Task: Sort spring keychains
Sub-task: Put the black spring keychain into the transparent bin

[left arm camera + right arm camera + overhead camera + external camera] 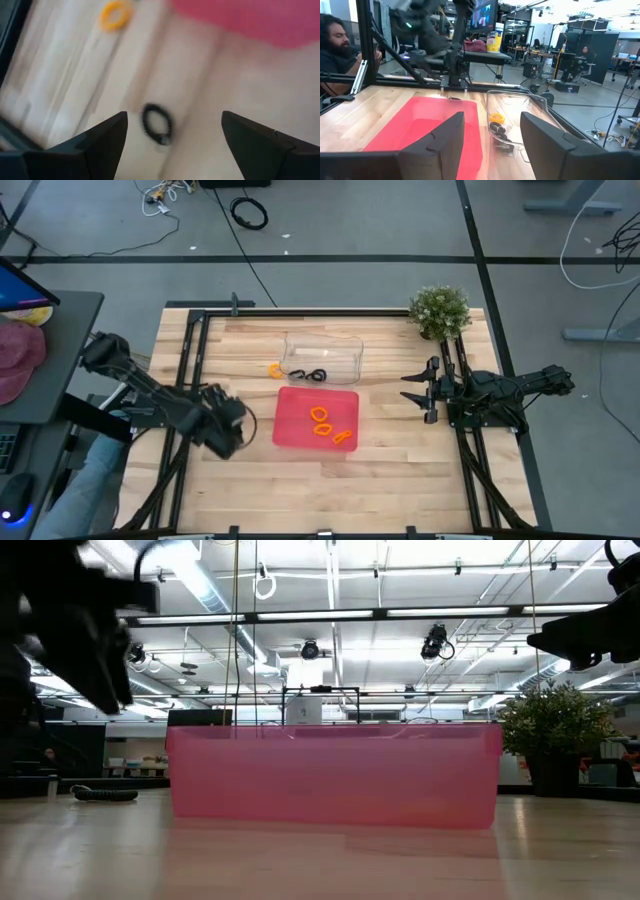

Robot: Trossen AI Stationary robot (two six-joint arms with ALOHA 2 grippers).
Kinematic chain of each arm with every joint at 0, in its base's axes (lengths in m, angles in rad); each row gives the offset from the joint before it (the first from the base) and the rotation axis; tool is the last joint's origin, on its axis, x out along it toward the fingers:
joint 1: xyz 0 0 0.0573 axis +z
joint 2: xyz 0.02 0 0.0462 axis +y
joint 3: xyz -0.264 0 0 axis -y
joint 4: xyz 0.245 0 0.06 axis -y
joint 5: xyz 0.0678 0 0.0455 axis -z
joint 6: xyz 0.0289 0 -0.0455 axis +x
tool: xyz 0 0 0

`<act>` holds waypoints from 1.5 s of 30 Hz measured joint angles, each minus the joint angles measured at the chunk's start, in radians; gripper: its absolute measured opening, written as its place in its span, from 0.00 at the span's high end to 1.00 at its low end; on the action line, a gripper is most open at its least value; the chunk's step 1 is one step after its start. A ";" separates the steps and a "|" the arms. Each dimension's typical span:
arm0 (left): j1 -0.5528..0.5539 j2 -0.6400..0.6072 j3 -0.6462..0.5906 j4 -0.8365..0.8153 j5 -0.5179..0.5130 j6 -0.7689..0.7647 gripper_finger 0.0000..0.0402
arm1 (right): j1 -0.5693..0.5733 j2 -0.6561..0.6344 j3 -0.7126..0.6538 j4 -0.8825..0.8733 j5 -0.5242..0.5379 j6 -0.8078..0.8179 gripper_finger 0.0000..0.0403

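Note:
Three orange spring keychains (322,427) lie in the red tray (290,435) at the table's middle. Two black keychains (308,375) lie in the clear tray (345,345) just beyond it, and another orange one (275,368) sits at that tray's left end. One black keychain (157,124) lies flat on the wood left of the red tray. My left gripper (174,117) hovers over it, open, a finger on either side and not touching. My right gripper (492,120) is open at the table's right side, pointing toward both trays.
A potted plant (440,310) stands at the far right corner. Black frame rails (190,370) run along the table's left and right sides. A person (335,42) sits beyond the table's left edge. Bare wood lies near the front edge.

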 joint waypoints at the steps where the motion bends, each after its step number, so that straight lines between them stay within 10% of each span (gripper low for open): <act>1: 0.030 -0.016 -0.045 0.017 -0.001 -0.026 0.19 | 0.000 0.000 0.000 0.000 0.000 0.000 0.51; 10: 0.358 -0.050 -0.466 0.486 0.212 0.027 0.23 | 0.000 0.000 0.000 -0.001 0.000 0.000 0.51; 15: 0.387 -0.108 -0.373 0.440 0.373 0.143 0.74 | 0.000 0.000 0.000 -0.001 0.000 0.000 0.51; 19: 0.321 -0.168 -0.192 0.496 0.186 0.214 0.97 | 0.000 0.000 0.000 0.000 0.000 0.000 0.51; 26: 0.112 -0.160 -0.032 0.460 -0.152 0.275 0.99 | 0.000 0.000 0.000 0.004 0.000 0.000 0.51; 45: 0.179 -0.037 -0.023 0.369 -0.221 0.305 0.80 | 0.000 0.000 0.000 0.002 0.000 0.000 0.51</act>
